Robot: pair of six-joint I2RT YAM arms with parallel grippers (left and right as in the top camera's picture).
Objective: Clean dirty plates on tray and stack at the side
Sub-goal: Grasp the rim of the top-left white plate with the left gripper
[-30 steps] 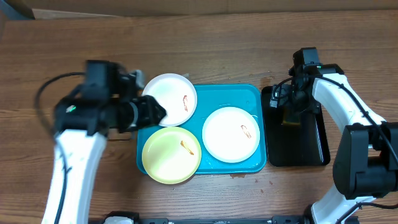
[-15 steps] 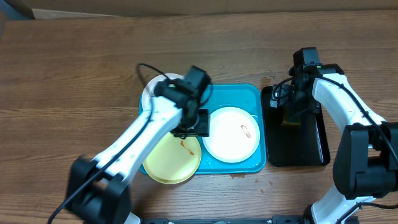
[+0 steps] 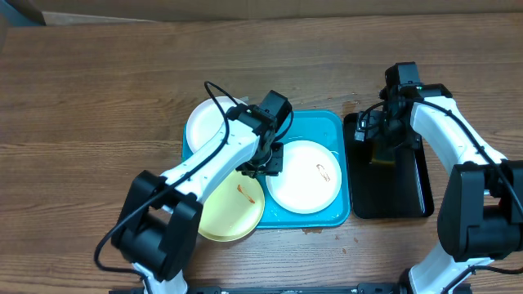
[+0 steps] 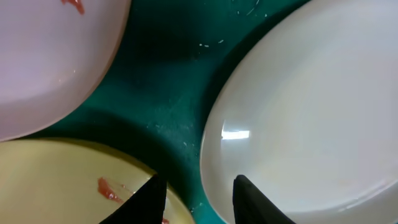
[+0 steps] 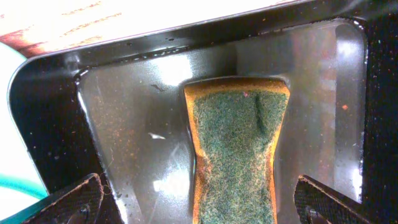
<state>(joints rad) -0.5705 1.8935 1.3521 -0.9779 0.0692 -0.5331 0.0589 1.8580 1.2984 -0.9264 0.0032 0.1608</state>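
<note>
**Left arm settles over the middle of the tray; right arm unmoved above the sponge**

Compared with half a second ago, the left arm has shifted a little toward the right, and its gripper [image 3: 263, 160] now hangs low over the blue tray [image 3: 319, 122], above the gap where the three plates come near one another. A second ago that arm was reaching over the tray's left edge. The plates and the right arm have not moved.

In the left wrist view the two dark fingertips [image 4: 152, 198] stand a small way apart with nothing between them; they straddle the strip of tray floor [image 4: 168, 93] between the yellow plate [image 4: 56, 180] and the edge of the right white plate [image 4: 311, 106].

The top-left white plate [image 3: 211, 124] overhangs the tray's back rim, and the yellow plate [image 3: 233, 204] overhangs its front edge; the left arm covers part of both. The other white plate [image 3: 306, 175] lies fully inside the tray. Each shows a small reddish smear.

To the right of the blue tray sits a black tray [image 3: 413, 192]. The right gripper [image 5: 199, 211] hovers above it, fingers spread wide, with a sponge [image 5: 236, 149] lying between them, ungripped.
</note>
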